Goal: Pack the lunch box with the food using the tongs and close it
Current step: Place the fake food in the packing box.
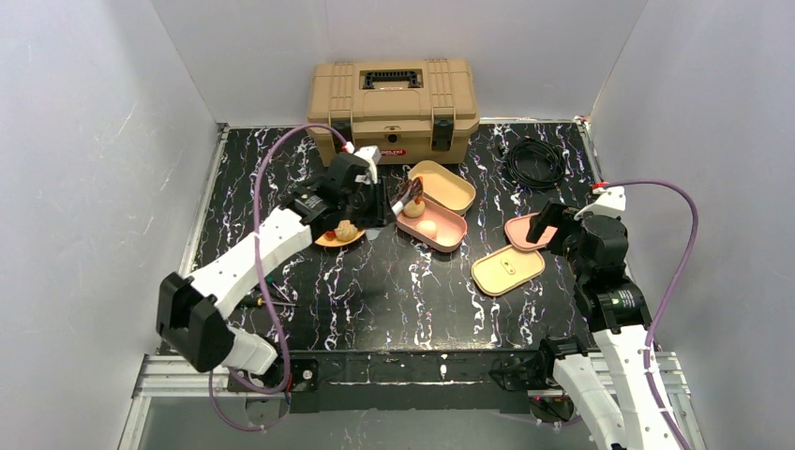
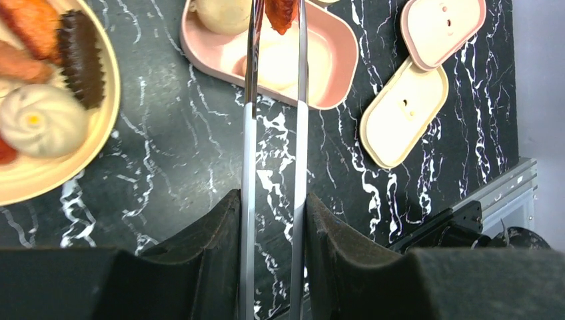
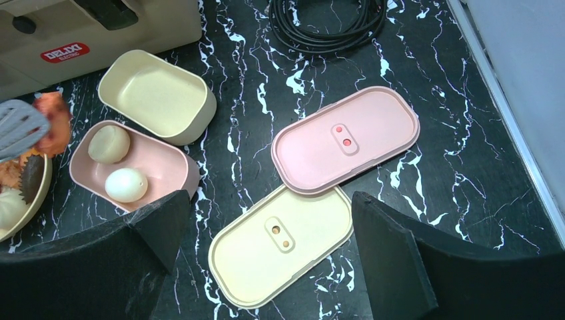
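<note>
My left gripper (image 2: pixel 273 200) is shut on the metal tongs (image 2: pixel 249 147). The tongs' tips pinch an orange-red chunk (image 2: pixel 280 13) above the pink lunch box tray (image 2: pixel 333 73). In that tray lie a white egg (image 3: pixel 126 185) and a tan bun (image 3: pixel 110 143). The cream tray (image 3: pixel 156 93) beside it holds nothing. On the plate (image 2: pixel 40 173) to the left are a pale bun (image 2: pixel 40 120), a dark brown piece (image 2: pixel 80 57) and orange chunks (image 2: pixel 33 23). My right gripper (image 3: pixel 270 200) hangs open above the pink lid, next to the cream lid.
A tan toolbox (image 1: pixel 394 108) stands against the back wall. A coiled black cable (image 1: pixel 534 161) lies at the back right. White walls close in the table on the left, the right and the back.
</note>
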Controlling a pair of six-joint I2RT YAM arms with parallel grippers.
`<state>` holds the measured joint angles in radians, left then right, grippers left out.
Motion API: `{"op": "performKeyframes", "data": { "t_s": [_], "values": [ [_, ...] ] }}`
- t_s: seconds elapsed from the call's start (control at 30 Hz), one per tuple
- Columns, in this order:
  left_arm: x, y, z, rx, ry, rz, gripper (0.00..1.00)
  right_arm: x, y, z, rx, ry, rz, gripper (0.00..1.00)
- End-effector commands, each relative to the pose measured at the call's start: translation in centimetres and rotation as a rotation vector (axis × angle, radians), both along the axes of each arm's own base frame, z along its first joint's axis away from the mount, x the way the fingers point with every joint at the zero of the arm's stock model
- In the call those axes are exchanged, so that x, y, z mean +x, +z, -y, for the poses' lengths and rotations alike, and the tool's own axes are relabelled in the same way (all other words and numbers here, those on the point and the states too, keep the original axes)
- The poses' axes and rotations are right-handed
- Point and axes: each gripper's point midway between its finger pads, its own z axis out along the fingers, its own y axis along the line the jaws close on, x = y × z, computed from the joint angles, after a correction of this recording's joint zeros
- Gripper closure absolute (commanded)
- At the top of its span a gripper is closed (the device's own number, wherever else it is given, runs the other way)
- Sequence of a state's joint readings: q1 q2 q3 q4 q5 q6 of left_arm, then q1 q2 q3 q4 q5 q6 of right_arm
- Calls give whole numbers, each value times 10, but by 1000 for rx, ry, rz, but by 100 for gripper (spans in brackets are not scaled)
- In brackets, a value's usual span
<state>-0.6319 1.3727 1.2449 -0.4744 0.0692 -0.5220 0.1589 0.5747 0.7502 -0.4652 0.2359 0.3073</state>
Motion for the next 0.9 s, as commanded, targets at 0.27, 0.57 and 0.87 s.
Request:
{"op": "performKeyframes", "data": {
  "t_s": [0.27, 0.57, 0.87],
  "values": [
    [67, 13, 57, -125, 118, 87, 100, 2, 23, 1, 1, -1, 77, 0],
    [94, -10, 69, -91, 164, 72, 100, 1, 22, 0, 5, 4, 80, 0],
    [110, -20, 75, -52, 175, 64, 100, 0, 22, 0, 4, 6, 79, 0]
  ]
}}
